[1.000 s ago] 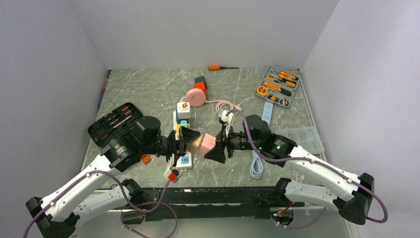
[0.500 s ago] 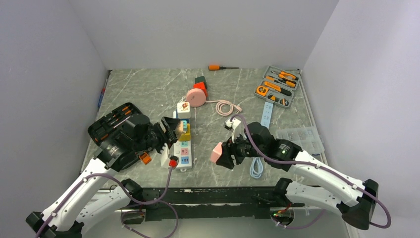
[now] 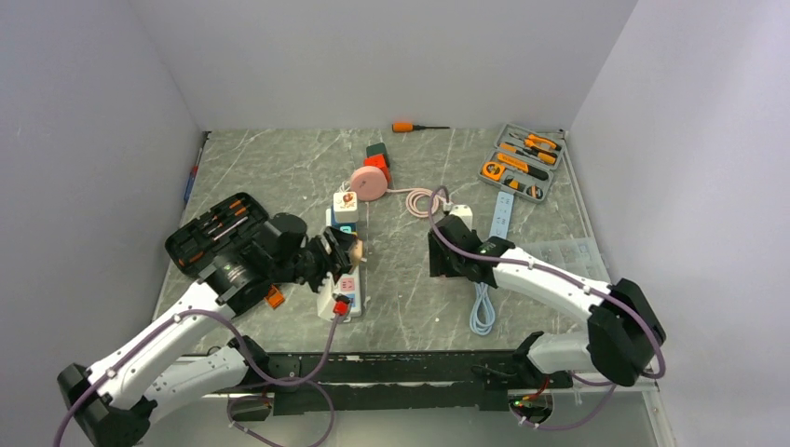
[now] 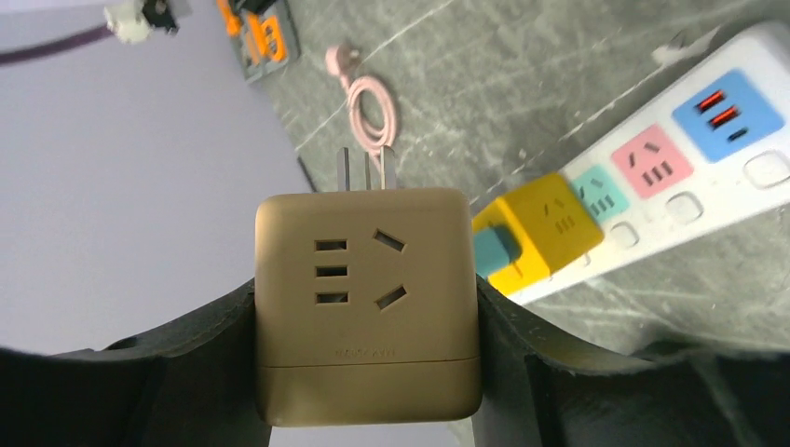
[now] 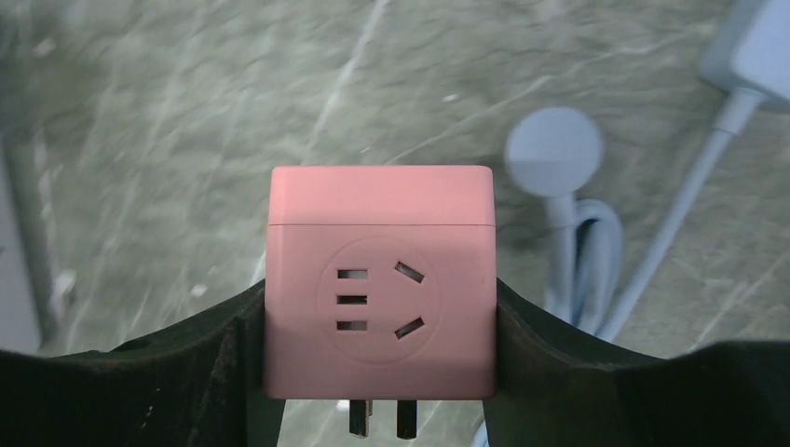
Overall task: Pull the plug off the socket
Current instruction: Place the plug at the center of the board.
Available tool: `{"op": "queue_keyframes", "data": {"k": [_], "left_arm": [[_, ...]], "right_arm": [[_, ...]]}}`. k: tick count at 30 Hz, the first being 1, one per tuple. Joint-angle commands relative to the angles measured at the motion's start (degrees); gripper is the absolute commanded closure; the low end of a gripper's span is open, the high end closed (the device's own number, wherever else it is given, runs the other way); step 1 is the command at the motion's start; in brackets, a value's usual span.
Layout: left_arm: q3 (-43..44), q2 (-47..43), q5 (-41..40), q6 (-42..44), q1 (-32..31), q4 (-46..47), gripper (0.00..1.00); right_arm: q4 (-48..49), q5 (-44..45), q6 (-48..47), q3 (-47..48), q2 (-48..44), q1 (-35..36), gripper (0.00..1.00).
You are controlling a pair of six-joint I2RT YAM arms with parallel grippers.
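My left gripper (image 3: 343,253) is shut on a tan cube socket (image 4: 368,298), whose bare prongs (image 4: 366,170) point away from the wrist. It hangs over the white power strip (image 3: 347,291), which also shows in the left wrist view (image 4: 708,158) with a yellow cube (image 4: 545,223) plugged in. My right gripper (image 3: 440,261) is shut on a pink cube plug (image 5: 379,289), whose free prongs (image 5: 377,419) stick out below it, low over the table. The two cubes are apart. The top view hides the pink cube behind the right gripper.
A black screwdriver case (image 3: 210,228) lies by the left arm. A pale blue cable (image 3: 482,312) with a round puck (image 5: 554,149) lies beside the right gripper. At the back are a pink reel (image 3: 370,183), its cable (image 3: 421,200), a grey tool case (image 3: 522,163) and an orange screwdriver (image 3: 410,127).
The tan and pink cubes were together at the table's middle a second ago and have come apart. My left gripper moved left over the power strip; my right gripper moved right and back.
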Motion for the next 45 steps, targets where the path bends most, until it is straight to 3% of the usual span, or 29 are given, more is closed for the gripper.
{"op": "queue_keyframes", "data": {"k": [1, 12, 15, 20, 25, 29, 35, 37, 41, 45], "left_arm": [[5.58, 6.69, -1.37, -6.34, -3.85, 2.01, 1.00], [9.43, 15.14, -1.00, -9.75, -8.90, 2.22, 1.00], [10.54, 17.54, -0.79, -11.98, -10.41, 2.30, 1.00], [11.60, 22.96, 0.33, -15.74, -12.54, 4.68, 1.00], [13.55, 30.44, 0.97, -17.99, -14.31, 5.25, 1.00], [17.26, 36.56, 1.20, -20.78, -15.61, 4.24, 1.00], [28.52, 48.80, -2.53, -37.18, -18.60, 4.03, 0.99], [32.17, 53.30, -2.96, -39.05, -20.42, 2.31, 0.91], [37.20, 59.64, -2.63, -42.33, -22.74, 0.33, 0.84], [38.08, 63.87, -2.60, -40.75, -22.90, -1.42, 0.73]], "right_arm": [[3.97, 9.64, 5.24, 0.06, 3.62, -3.54, 1.00], [2.20, 11.38, 14.78, -1.34, 14.16, -14.12, 1.00], [1.71, 13.13, 15.23, -1.59, 13.48, -15.00, 0.80], [2.65, 12.73, 14.04, -1.97, 11.33, -14.96, 0.25], [2.07, 9.98, 12.96, -1.30, 7.70, -15.04, 0.01], [1.48, 8.30, 11.09, 0.09, -1.43, -15.08, 0.00], [1.56, 12.35, 7.69, 2.02, -12.57, -16.68, 0.02], [1.58, 11.48, 7.23, 2.30, -13.06, -19.72, 0.02], [0.65, 4.51, 8.08, 2.97, -11.32, -26.15, 0.02], [1.19, 2.64, 8.45, 2.47, -11.19, -27.83, 0.02]]}}
